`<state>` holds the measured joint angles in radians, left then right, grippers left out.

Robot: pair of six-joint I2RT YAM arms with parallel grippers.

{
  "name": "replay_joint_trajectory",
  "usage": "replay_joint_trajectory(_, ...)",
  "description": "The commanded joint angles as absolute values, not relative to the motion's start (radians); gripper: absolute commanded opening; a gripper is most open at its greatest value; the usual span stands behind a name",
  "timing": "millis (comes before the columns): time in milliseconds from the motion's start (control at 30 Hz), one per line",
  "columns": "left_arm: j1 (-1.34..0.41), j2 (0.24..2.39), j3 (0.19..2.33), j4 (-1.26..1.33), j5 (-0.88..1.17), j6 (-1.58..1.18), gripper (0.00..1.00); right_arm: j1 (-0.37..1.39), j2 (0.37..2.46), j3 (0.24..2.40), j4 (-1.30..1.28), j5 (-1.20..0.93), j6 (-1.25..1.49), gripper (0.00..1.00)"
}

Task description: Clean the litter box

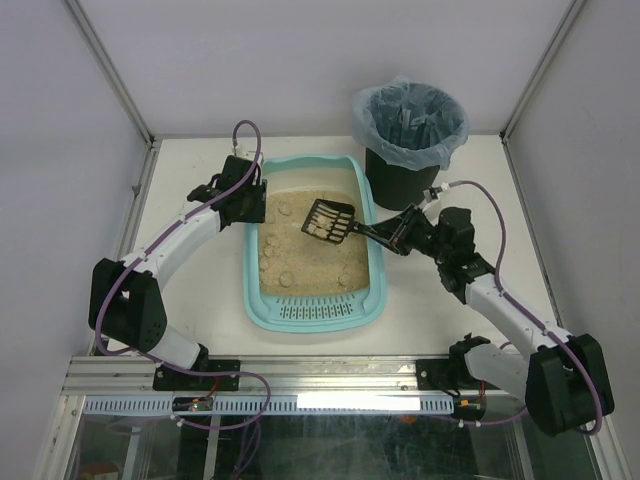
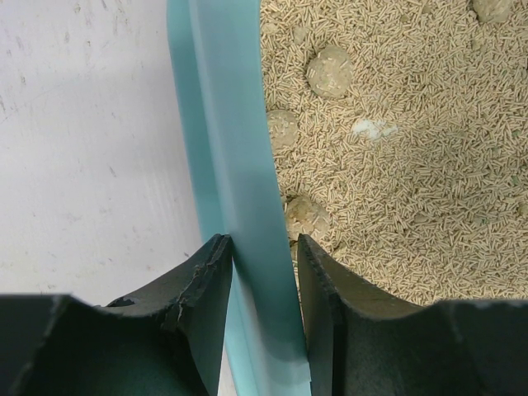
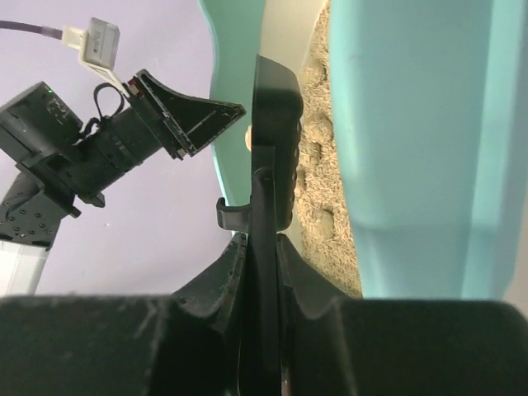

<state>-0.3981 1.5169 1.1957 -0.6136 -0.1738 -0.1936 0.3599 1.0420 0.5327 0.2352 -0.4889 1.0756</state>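
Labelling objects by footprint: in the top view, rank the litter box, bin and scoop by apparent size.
Largest: litter box.
Then bin; its rim sits nearer the camera, yet the gap is clear.
Smallest: scoop.

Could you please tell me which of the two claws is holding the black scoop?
The right claw, shut on the scoop's handle; the left claw instead clamps the litter box's rim.

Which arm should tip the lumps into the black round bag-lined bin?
Right. The right gripper holds the small black slotted scoop with lumps, close to the bin. The left gripper grips the light teal plastic litter box by its rim.
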Motion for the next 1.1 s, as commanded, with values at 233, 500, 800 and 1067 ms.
replay_joint_trajectory(233, -0.411, 1.522, 1.203, -0.598, -0.123, -0.195, 0.37, 0.371, 1.118, 0.599, 0.395, -0.65, 1.062, 0.0)
replay_joint_trajectory(500, -0.411, 1.525, 1.205, -0.598, -0.118, -0.195, 0.37, 0.401, 1.131, 0.614, 0.402, -0.654, 1.041, 0.0)
replay_joint_trajectory(800, -0.411, 1.531, 1.213, -0.598, -0.112, -0.195, 0.37, 0.373, 1.103, 0.53, 0.461, -0.592, 1.114, 0.0)
replay_joint_trajectory(1067, -0.411, 1.531, 1.212, -0.6, -0.112, -0.194, 0.37, 0.354, 1.014, 0.513, 0.374, -0.504, 1.091, 0.0)
